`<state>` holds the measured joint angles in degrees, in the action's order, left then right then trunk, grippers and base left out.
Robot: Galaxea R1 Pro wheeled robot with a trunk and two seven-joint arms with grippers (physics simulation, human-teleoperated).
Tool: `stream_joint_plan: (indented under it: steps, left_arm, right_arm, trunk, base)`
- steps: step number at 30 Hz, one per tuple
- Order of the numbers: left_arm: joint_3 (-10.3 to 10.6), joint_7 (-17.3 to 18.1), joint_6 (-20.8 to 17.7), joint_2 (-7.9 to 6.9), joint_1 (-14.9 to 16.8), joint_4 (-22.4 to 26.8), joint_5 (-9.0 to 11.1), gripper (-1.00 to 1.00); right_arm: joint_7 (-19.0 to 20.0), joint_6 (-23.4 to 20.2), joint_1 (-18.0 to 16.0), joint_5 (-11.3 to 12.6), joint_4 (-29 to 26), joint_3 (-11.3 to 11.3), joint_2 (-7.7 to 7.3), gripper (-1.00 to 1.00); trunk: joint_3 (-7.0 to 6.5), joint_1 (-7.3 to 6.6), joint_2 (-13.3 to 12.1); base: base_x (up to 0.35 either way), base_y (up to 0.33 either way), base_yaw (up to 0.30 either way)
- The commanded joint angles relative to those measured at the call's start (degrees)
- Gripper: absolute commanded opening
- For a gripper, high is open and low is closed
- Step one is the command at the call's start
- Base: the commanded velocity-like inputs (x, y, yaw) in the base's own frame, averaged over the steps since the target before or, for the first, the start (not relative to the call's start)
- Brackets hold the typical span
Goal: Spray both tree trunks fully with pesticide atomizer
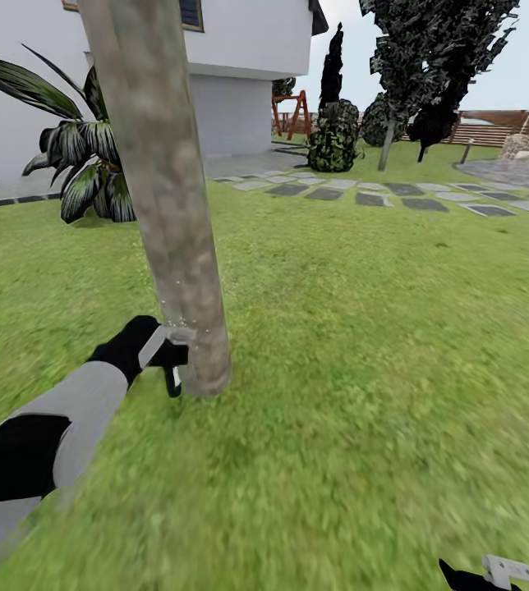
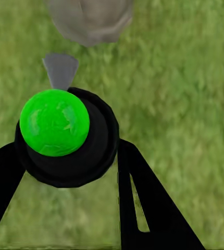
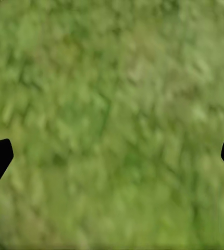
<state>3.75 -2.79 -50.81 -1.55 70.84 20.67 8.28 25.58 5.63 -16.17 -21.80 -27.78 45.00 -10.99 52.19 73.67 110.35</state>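
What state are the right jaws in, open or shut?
Open. In the right wrist view the right gripper has its jaws at opposite edges of the frame, with bare grass between them and nothing held.

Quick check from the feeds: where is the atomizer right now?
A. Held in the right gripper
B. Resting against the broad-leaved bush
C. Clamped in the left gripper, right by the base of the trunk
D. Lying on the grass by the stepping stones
C: the left gripper is shut on the atomizer, its grey head close to the foot of the trunk; the right gripper is open over grass.
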Motion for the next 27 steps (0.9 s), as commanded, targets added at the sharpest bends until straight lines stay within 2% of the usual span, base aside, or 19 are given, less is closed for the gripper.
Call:
stream_joint_plan:
  steps: [1,5,7,9,12,15,16,17,20,23,27]
  left_arm:
    - [0.02,-0.07,-3.78,0.03,3.83,0.45,-0.1,-1.0]
    - [0.03,-0.04,-7.1,-0.26,13.2,0.87,-0.16,-1.0]
    - [0.03,-0.06,-7.3,-0.3,14.79,0.7,-0.12,-1.0]
    - [-0.01,-0.04,-7.35,-0.24,14.68,0.46,-0.11,-1.0]
    - [-0.03,0.04,-7.02,-0.4,11.06,0.33,-0.04,-1.0]
    - [-0.19,0.42,-6.11,-0.29,2.59,0.9,0.38,-1.0]
    - [-0.21,0.47,-5.16,-0.3,1.0,0.93,0.41,-1.0]
    - [-0.22,0.44,-3.38,-0.3,-0.21,0.94,0.4,-1.0]
    - [-0.24,0.29,-0.97,-0.8,-1.01,1.0,0.34,-1.0]
    - [-0.23,0.08,-0.91,-1.73,1.38,1.02,0.35,-1.0]
    - [-0.23,-0.17,-4.42,-2.16,11.82,0.87,0.06,-1.0]
  right_arm:
    - [0.0,0.0,0.0,0.0,-0.02,0.0,0.0,1.0]
    - [0.0,0.0,0.0,0.0,-0.08,0.0,0.0,1.0]
    - [0.0,0.0,0.0,0.0,-0.08,0.07,-0.05,1.0]
    - [0.0,0.0,0.0,0.0,-0.08,0.03,-0.08,1.0]
    - [0.0,0.0,0.0,0.0,-0.08,0.01,-0.09,1.0]
    - [0.03,0.0,0.0,0.0,-0.08,0.0,-0.09,1.0]
    - [0.01,0.0,0.0,0.0,-0.08,-0.03,-0.09,1.0]
    - [0.01,0.0,0.0,0.0,-0.06,-0.06,-0.09,1.0]
    - [0.01,0.0,0.0,0.0,-0.05,-0.08,-0.03,1.0]
    - [0.0,0.0,0.0,0.0,-0.02,-0.09,-0.02,1.0]
    - [0.01,0.0,0.0,0.0,-0.07,-0.07,0.0,1.0]
  trunk:
    - [0.01,0.0,0.0]
    - [0.01,0.0,0.0]
    - [0.01,0.0,0.0]
    - [0.01,0.0,0.0]
    - [0.01,0.0,0.0]
    - [0.01,0.0,0.0]
    - [0.01,0.0,0.0]
    - [0.01,0.0,0.0]
    - [0.01,0.0,0.0]
    - [0.01,0.0,0.0]
    - [0.01,0.0,0.0]
  base:
    - [0.0,0.0,0.0]
    - [0.0,0.0,0.0]
    - [0.0,0.0,0.0]
    - [0.0,0.0,0.0]
    - [0.0,0.0,0.0]
    - [0.0,0.0,0.0]
    - [0.0,0.0,0.0]
    - [0.0,0.0,0.0]
    - [0.0,0.0,0.0]
    - [0.0,0.0,0.0]
    - [0.0,0.0,0.0]
